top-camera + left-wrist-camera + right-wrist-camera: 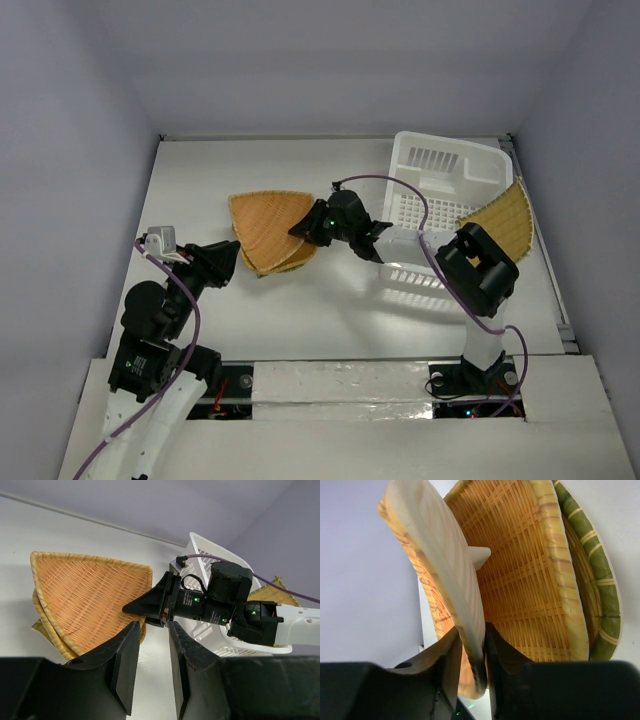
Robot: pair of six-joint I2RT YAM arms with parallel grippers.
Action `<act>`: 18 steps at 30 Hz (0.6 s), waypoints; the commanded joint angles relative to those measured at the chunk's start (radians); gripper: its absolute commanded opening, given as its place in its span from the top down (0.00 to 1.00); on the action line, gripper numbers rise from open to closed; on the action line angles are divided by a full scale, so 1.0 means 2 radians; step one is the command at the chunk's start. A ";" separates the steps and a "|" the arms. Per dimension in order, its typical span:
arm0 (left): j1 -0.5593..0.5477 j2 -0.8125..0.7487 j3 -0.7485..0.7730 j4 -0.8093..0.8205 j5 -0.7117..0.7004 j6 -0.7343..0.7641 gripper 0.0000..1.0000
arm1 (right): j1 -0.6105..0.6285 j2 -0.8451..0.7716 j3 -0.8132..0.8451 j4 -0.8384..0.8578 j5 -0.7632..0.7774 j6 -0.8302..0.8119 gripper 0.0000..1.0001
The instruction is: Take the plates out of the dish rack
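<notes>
Woven tan plates [265,228] lie stacked on the table left of the white dish rack [440,165]. My right gripper [303,230] reaches over from the rack and is shut on the right rim of the top plate [445,555]; that rim sits between its fingers [471,632]. Beneath it show a second woven plate [520,570] and a green-rimmed one [600,580]. Another tan plate [503,217] leans at the rack's right side. My left gripper [225,262] hovers at the stack's near-left edge, open, with bare table between its jaws [154,627].
The right arm's elbow [482,268] hangs over the rack's near end. A purple cable [400,190] loops above the rack. Grey walls enclose the table on the left, the back and the right.
</notes>
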 commanded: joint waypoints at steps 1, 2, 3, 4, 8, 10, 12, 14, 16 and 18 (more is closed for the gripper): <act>0.003 0.001 -0.002 0.019 0.000 -0.001 0.73 | 0.004 -0.005 0.009 0.036 -0.015 -0.003 0.68; 0.003 0.001 -0.002 0.019 0.000 -0.001 0.73 | 0.004 -0.001 0.011 0.031 -0.020 -0.007 0.67; 0.003 0.000 -0.002 0.019 0.000 -0.001 0.73 | 0.004 -0.001 0.012 0.026 -0.020 -0.009 0.66; 0.003 -0.001 -0.002 0.020 0.001 -0.001 0.73 | 0.004 -0.001 0.012 0.018 -0.020 -0.016 0.62; 0.003 -0.002 -0.002 0.019 0.001 -0.001 0.73 | 0.004 -0.009 0.014 -0.019 -0.009 -0.041 0.42; 0.003 -0.002 -0.002 0.021 0.003 -0.002 0.73 | 0.009 -0.021 0.019 -0.058 0.004 -0.065 0.28; 0.003 -0.003 -0.002 0.021 0.004 -0.001 0.73 | 0.009 -0.032 0.031 -0.109 0.044 -0.092 0.14; 0.003 -0.004 -0.002 0.021 0.005 -0.001 0.73 | 0.009 -0.039 0.037 -0.135 0.052 -0.109 0.05; 0.003 -0.004 -0.003 0.021 0.006 -0.001 0.73 | 0.009 -0.042 0.054 -0.182 0.074 -0.134 0.00; 0.003 -0.005 -0.003 0.022 0.006 -0.001 0.73 | 0.014 -0.041 0.065 -0.210 0.102 -0.152 0.00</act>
